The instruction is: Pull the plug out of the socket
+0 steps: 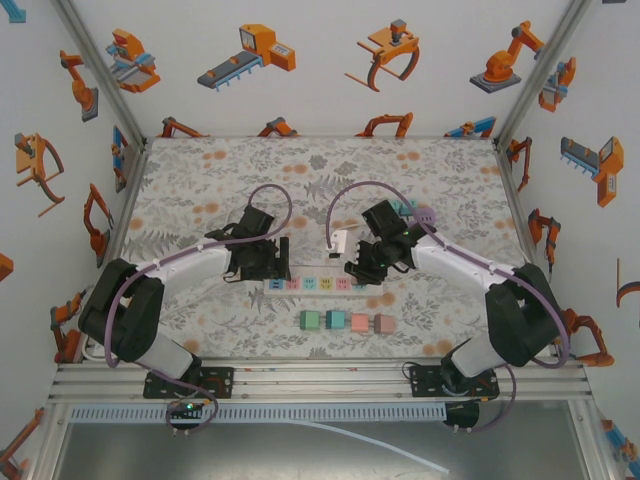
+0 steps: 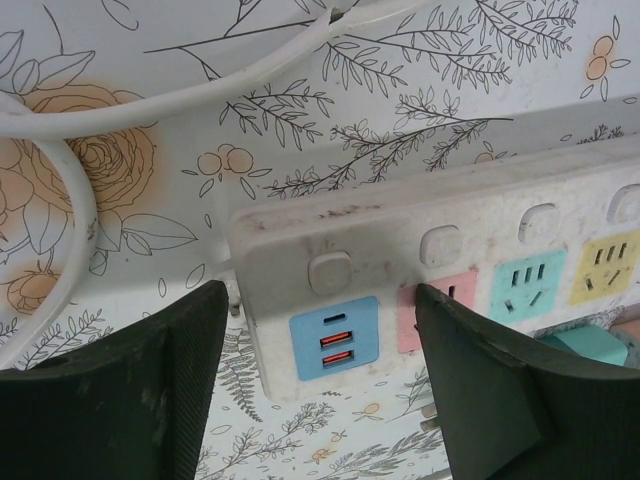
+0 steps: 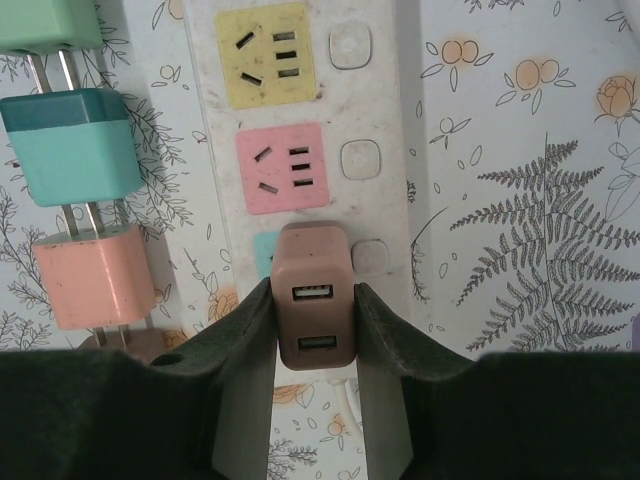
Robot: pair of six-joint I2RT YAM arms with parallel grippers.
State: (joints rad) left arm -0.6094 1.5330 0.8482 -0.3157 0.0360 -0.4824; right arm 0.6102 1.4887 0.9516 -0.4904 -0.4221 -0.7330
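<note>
**Right jaws clamped on the brown plug, ready for the pull**

We see the brown plug (image 3: 315, 262) seated in the power strip (image 3: 385, 110), toward its right end, with its two USB ports facing up. The right gripper (image 3: 315, 295) has its jaws closed on the plug's two flanks and grips it. The left gripper (image 2: 318, 300) stands at the strip's left end with its jaws partly apart. One is past the end and the other is over the pink socket, and they hold nothing that we can make out.

We judge the pull should go straight up along the prongs, without rocking. Meanwhile the left arm should pin the strip down so it does not lift with the plug.

Four loose plugs (image 1: 347, 322) lie in a row just near of the strip, and a white cable (image 2: 60, 200) loops on its far side. The worktop (image 1: 190, 190) wears a floral cloth, and white walls (image 1: 320, 90) printed with orange robot arms close it in.
</note>
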